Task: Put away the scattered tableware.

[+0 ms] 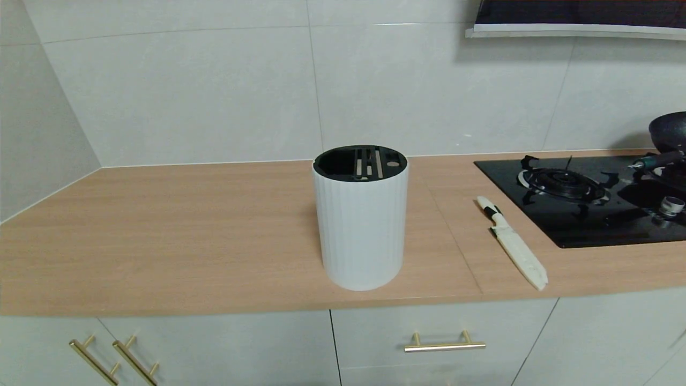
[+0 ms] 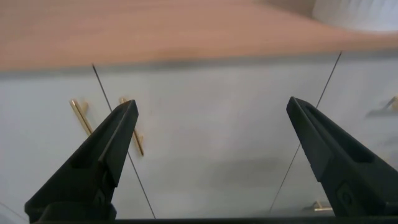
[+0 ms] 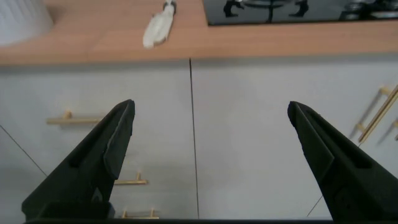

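Presently the knife [image 1: 512,244] lies flat on the desk [image 1: 161,241], between the white slotted holder [image 1: 360,220] and the black hob [image 1: 584,198]. Its long axis runs from back to front: the handle points toward the back edge, and the pale blade slants a little toward the right end, with the tip close to the front edge. It touches neither the holder nor the hob, though it is just beside the hob's near corner. The right fingers [image 3: 106,155] are spread wide and grip nothing. They sit low in front of the cabinet doors, below the front edge, and the right wrist view shows the knife [image 3: 158,26] up on the desk beyond them. The left fingers [image 2: 102,155] are likewise parted and empty, facing the doors under the left part of the desk, with the holder's base [image 2: 360,12] off to one side. By my reading the right arm is the nearer one. It would have to rise past the front edge first, then come down across the handle. The holder's slots open upward in its black top. The pan [image 1: 670,131] on the far burner is well apart from the knife. Nothing lies on the desk between the knife and the holder.
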{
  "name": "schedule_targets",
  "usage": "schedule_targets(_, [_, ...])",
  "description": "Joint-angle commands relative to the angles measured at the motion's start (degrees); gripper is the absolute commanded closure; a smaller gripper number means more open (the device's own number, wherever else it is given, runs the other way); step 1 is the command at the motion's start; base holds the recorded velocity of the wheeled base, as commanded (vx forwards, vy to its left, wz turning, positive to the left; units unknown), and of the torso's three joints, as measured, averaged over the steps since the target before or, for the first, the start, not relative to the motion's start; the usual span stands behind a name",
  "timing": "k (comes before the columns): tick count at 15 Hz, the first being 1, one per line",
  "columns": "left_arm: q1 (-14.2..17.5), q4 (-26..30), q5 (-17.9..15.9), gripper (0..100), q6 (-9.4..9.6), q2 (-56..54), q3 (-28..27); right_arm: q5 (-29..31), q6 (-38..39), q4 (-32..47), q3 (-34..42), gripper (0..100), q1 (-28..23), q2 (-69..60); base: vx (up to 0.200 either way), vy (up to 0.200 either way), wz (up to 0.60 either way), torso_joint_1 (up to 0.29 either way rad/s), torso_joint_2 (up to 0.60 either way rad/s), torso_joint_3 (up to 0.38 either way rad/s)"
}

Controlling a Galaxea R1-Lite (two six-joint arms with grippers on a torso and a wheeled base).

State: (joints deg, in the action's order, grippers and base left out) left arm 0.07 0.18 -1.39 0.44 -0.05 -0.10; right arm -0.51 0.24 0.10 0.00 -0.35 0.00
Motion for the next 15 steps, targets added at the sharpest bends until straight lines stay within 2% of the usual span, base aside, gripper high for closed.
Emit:
schedule_targets(1, [-0.1, 0.0, 0.0, 0, 0.0, 0.0, 0.0, 0.0, 0.0, 0.0, 0.0, 0, 0.0, 0.1, 0.0, 0.0, 0.0, 0.212, -0.51, -0.29])
schedule_targets(15, [0.0, 0.0, 0.0, 0, 0.0, 0.0, 0.0, 0.0, 0.0, 0.0, 0.0, 0, 0.0, 0.1, 0.0, 0.0, 0.0, 0.251, -0.55, -0.301])
